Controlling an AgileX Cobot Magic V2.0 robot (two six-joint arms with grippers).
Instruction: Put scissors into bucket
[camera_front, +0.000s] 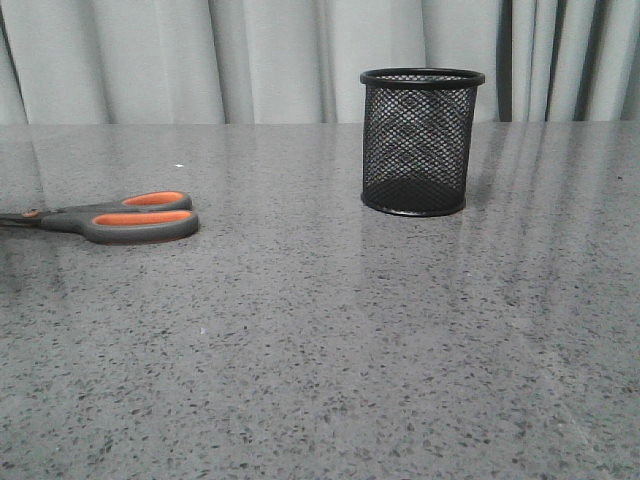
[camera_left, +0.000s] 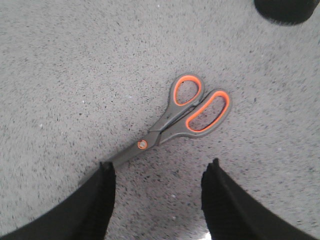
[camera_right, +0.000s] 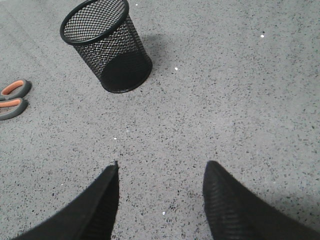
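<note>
Speckled grey stone tabletop (camera_front: 330, 350) fills the front view, and no arm shows in it. Standing upright right of centre, near the upper edge of that frame, is the black wire-mesh cylindrical bucket (camera_front: 421, 141); nothing can be seen inside it through the mesh. Far over at the left edge lie the scissors with dark grey handles lined in orange (camera_front: 128, 217), flat on the stone, blades running out of frame, well apart from the bucket. In the left wrist view the left gripper (camera_left: 159, 172) hangs above them, fingers spread, one tip just beside the blades. My call: centre over the pivot or handle neck and square the fingers across it before closing. The right gripper (camera_right: 160, 170) is parted too, gripping nothing.
</note>
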